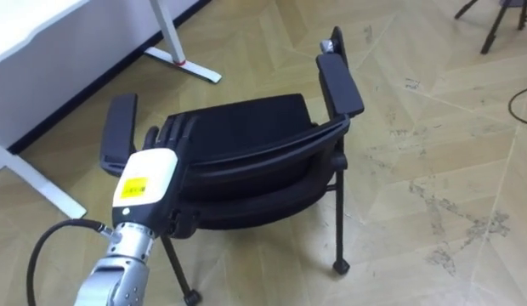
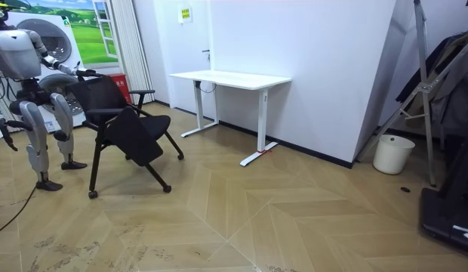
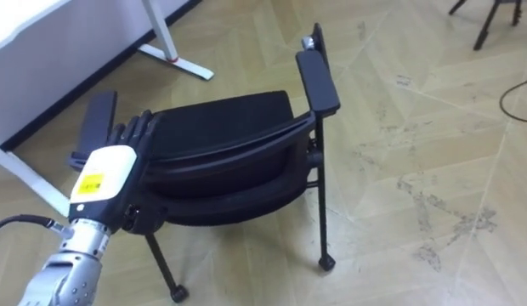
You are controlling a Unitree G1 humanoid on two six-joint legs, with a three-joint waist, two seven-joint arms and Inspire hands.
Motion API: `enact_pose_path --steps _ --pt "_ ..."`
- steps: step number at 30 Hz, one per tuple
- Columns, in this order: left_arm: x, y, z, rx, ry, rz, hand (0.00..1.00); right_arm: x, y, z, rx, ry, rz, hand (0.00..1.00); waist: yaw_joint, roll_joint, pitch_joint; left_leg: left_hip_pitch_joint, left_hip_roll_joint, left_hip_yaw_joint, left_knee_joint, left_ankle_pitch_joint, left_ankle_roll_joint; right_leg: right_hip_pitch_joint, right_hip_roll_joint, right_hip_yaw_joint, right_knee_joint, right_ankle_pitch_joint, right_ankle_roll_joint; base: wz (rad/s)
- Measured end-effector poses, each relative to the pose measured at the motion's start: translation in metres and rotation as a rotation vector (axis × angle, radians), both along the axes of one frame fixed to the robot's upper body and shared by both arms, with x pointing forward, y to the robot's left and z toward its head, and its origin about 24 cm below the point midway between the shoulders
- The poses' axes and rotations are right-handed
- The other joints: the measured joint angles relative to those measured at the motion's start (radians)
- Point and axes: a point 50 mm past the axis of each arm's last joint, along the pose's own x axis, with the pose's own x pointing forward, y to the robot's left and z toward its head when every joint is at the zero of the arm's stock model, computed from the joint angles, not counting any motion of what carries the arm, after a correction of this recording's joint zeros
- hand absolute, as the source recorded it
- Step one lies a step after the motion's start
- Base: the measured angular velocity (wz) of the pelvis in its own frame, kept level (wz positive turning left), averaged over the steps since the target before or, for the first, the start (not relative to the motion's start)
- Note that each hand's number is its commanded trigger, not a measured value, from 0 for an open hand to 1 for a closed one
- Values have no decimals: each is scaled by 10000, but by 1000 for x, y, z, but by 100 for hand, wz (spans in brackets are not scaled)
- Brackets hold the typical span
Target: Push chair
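The chair (image 1: 246, 136) has a back of matt black cloth, possibly fine mesh. Its armrests (image 1: 340, 83) look like smooth matt plastic, and its thin legs (image 1: 338, 212) like black-painted metal. The left hand (image 1: 149, 174) has a glossy white plastic shell, matt black fingers (image 1: 174, 130) and a bare metal wrist. The floor (image 1: 433, 127) is satin wood parquet, scuffed.

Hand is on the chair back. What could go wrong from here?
The left hand rests on the back of the chair near one end, so the chair may turn instead of rolling straight. A foot of the desk lies close to the armrest; a turn could catch it.
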Motion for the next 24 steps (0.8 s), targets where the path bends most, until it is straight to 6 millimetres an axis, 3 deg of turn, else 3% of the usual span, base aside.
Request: enact_pose_path --steps 12,16,24 --pt "4 2 -4 -64 271 60 0 -3 -1 0 -105 57 -138 0 -43 -78 -40 177 11 334 -27 0 0 12 8 240 59 4 0 -6" --pt "10 7 -7 230 445 9 0 -4 -1 0 -226 126 -108 0 -78 7 -94 190 31 515 -32 0 0 8 9 246 80 10 -7 0" --pt "17 14 -16 -117 686 311 0 -6 -3 1 -436 222 -133 0 -200 125 -81 332 36 579 -135 0 0 16 15 277 197 18 5 -1"
